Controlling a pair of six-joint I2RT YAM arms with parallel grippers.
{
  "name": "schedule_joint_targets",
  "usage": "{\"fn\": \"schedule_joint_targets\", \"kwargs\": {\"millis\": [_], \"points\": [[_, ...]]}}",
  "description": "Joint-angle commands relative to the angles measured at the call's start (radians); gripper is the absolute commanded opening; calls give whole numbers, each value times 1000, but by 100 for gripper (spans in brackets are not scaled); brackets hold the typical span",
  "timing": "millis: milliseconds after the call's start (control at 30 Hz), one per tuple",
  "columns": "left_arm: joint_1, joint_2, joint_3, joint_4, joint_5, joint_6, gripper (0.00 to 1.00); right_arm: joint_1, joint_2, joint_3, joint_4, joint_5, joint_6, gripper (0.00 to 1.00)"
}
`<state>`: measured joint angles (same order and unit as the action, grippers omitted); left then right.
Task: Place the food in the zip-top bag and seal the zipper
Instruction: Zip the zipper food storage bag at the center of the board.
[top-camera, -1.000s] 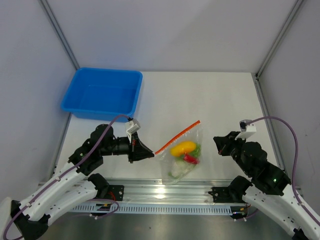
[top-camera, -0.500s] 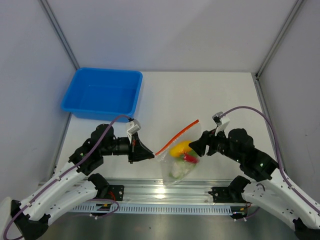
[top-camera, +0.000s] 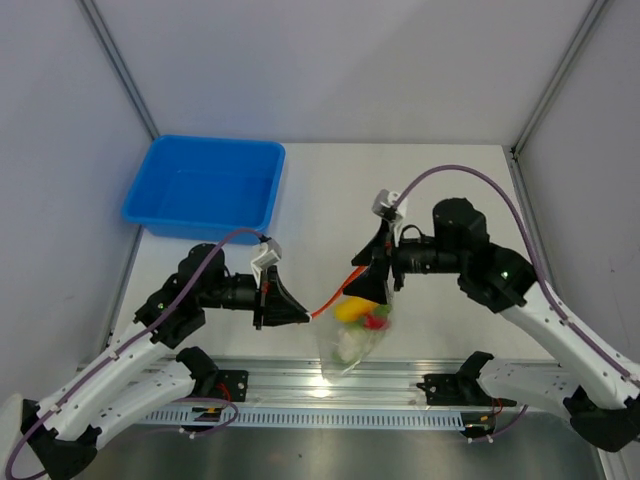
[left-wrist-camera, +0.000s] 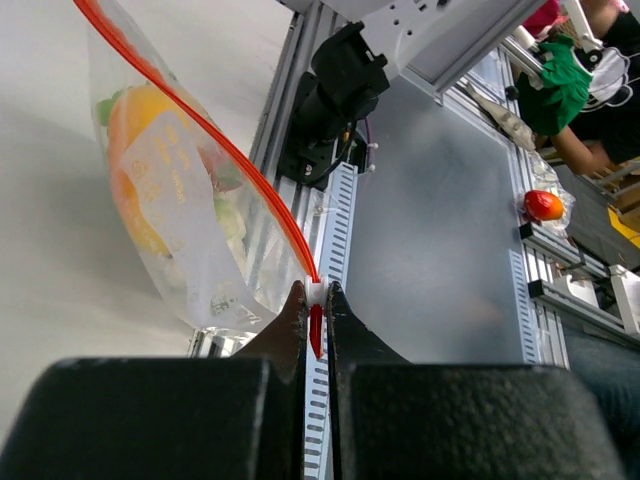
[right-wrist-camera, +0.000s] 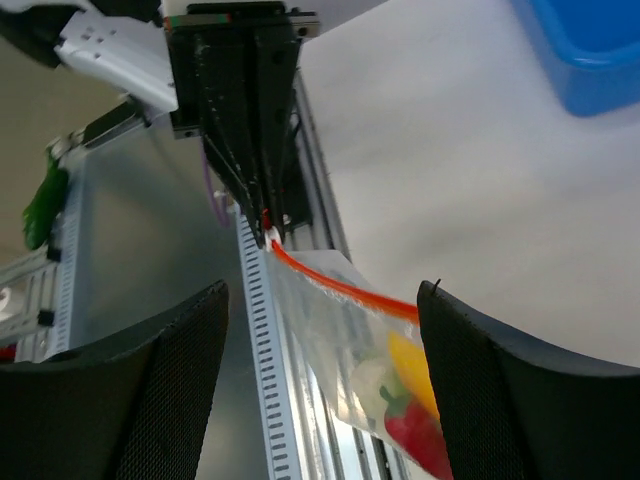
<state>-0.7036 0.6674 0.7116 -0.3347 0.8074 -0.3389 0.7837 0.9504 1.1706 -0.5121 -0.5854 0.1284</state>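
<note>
Pale grey walls (top-camera: 350, 60) box in the white table (top-camera: 450, 190), metal posts (top-camera: 121, 70) in both corners, blue bin (top-camera: 205, 190) back-left.

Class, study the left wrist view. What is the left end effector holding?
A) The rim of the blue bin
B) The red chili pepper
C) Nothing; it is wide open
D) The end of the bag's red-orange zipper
D: the left end effector is shut on the end of the zipper, and the zip-top bag hangs from that strip.
</note>
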Motion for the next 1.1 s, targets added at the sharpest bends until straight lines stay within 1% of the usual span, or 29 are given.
{"fn": "schedule_joint_targets", "kwargs": {"millis": [0, 67, 167, 367, 500, 767, 933, 1000, 1033, 1067], "points": [[9, 15, 66, 22, 84, 17, 1, 18, 112, 111, -55, -255, -124, 78], [7, 26, 86, 13, 93, 26, 1, 26, 157, 141, -74, -309, -131, 78], [9, 34, 103, -4, 99, 35, 1, 32, 229, 187, -123, -431, -196, 75], [9, 26, 129, -55, 105, 69, 1, 38, 278, 167, -158, -488, -234, 70], [7, 27, 135, -70, 113, 81, 1, 51, 295, 129, -147, -485, -233, 69], [9, 29, 152, -66, 136, 81, 1, 104, 369, 127, -138, -413, -237, 67], [7, 28, 157, -72, 141, 86, 1, 129, 410, 139, -158, -378, -245, 64], [7, 26, 158, -72, 142, 86, 0, 138, 419, 136, -163, -363, -250, 57], [9, 26, 157, -75, 142, 87, 0, 140, 418, 132, -163, -358, -248, 51], [9, 26, 154, -78, 141, 89, 1, 141, 416, 129, -161, -352, -248, 48]]}}
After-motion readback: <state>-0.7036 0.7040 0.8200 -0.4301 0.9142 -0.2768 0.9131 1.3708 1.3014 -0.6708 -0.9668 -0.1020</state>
